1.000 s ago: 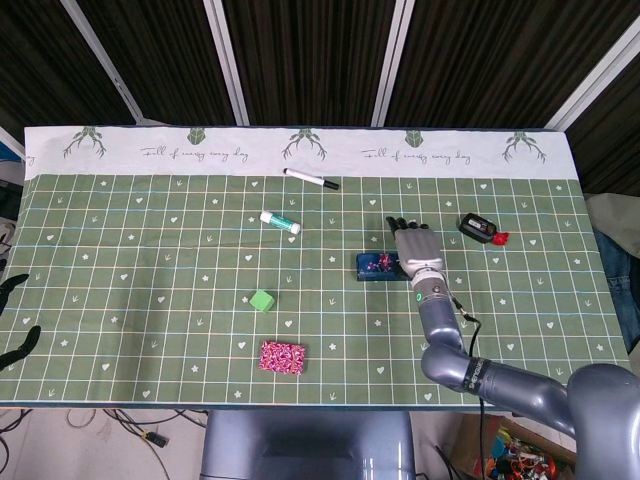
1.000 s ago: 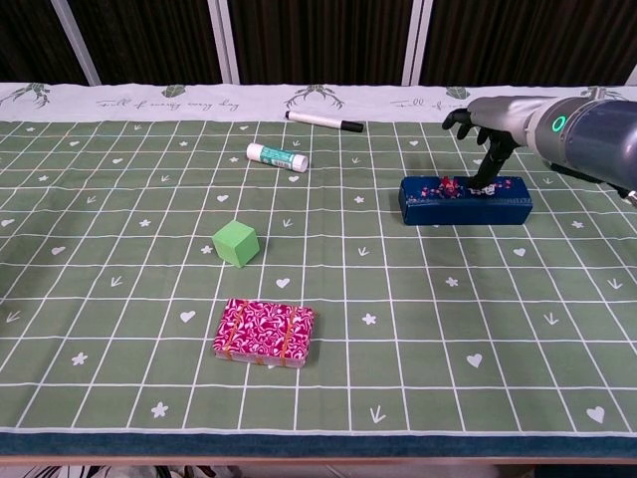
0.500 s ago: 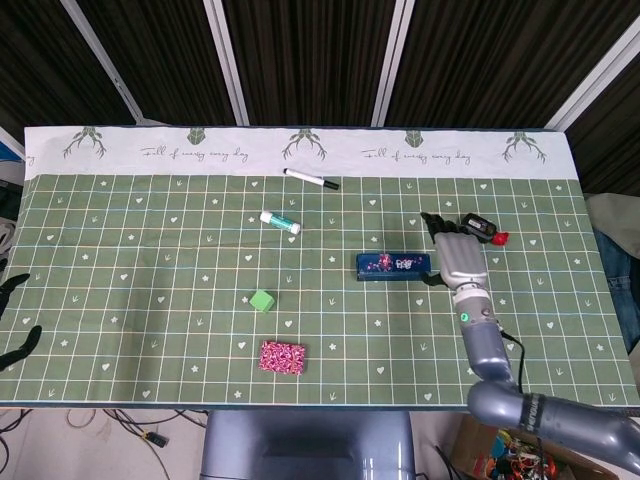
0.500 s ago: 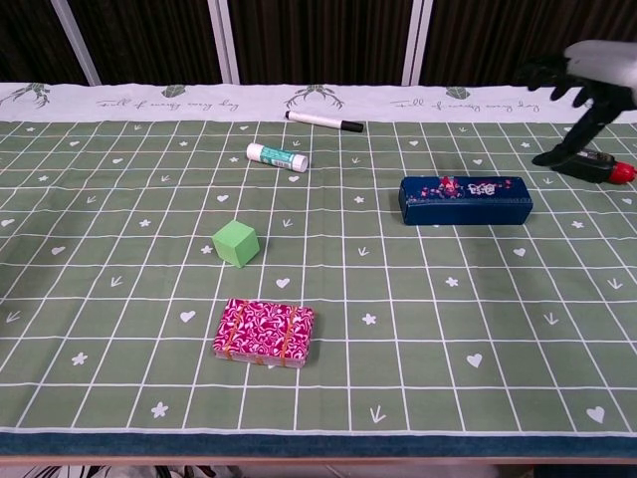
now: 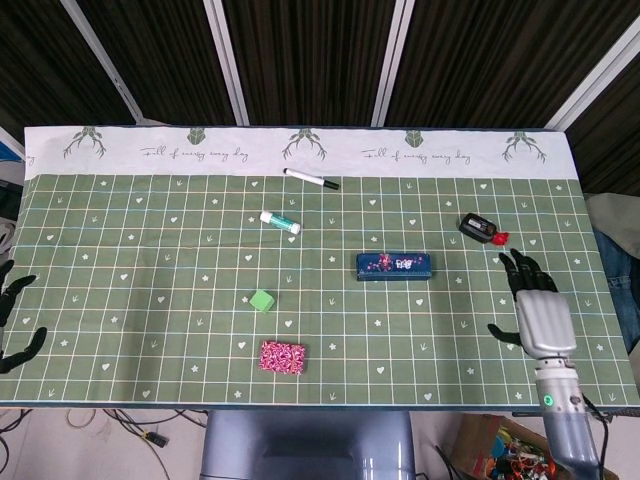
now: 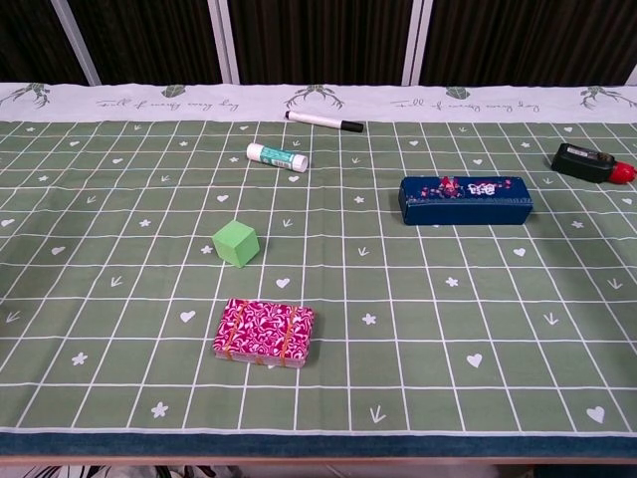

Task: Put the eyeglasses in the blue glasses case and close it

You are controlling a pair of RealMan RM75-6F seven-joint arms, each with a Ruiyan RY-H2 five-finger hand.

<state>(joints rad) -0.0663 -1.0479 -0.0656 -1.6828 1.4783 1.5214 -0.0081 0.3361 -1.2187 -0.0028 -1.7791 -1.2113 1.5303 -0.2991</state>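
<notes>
Head view: the right hand point(image 5: 533, 305) hovers over the worktop's point(image 5: 150, 260) right edge, fingers spread, grasping nothing, well apart from the case.
Chest view: neither hand shows here; only the worktop and the things on it.
Blue glasses case point(image 6: 465, 199): lies lid up, shut as far as both views show, right of centre on the green grid cloth.
Eyeglasses: not visible anywhere on the cloth; judging by the shut case, they are probably inside, though the pictures cannot confirm it.
Left hand point(image 5: 12, 318): dark fingers at the far left edge, apart and empty.
Other things: black marker point(image 6: 323, 121), glue stick point(image 6: 277, 155), green cube point(image 6: 236, 243), pink patterned box point(image 6: 264, 333), and a black item with a red tip point(image 6: 591, 162) near the right edge.
Progress: the task looks complete; nothing seems left but clearing the arms.
</notes>
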